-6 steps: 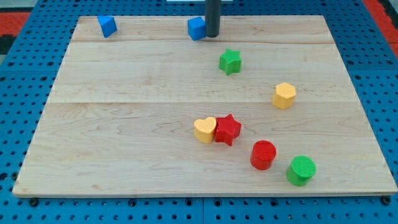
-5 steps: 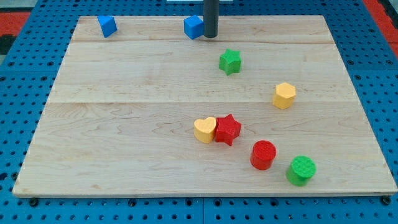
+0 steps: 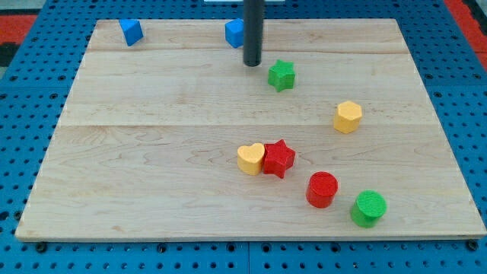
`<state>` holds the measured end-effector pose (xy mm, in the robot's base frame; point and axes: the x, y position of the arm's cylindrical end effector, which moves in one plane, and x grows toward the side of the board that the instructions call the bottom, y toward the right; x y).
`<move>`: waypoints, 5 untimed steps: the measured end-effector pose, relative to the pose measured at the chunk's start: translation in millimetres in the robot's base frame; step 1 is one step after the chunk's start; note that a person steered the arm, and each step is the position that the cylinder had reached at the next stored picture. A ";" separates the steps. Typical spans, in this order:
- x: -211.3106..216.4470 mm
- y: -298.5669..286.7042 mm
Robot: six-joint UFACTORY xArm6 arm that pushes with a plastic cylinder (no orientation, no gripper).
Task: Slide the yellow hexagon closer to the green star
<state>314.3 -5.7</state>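
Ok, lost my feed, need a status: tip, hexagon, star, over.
My tip just to the view's left of the green star, not touching. Yellow hexagon untouched, lower right of the star. Nothing between them.

You see just one arm part here: the straight dark rod (image 3: 253,30), coming in from the top edge of the frame, a bit right of centre. It stands close to upright, with no visible lean. My tip (image 3: 252,64) sits in the upper middle of the frame, down at surface level. The arm above the rod is out of frame.
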 end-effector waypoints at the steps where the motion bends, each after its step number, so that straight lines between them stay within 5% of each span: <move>1: 76.4 5.9; 2: 129.3 41.4; 3: 140.9 138.4; 5: 139.0 208.7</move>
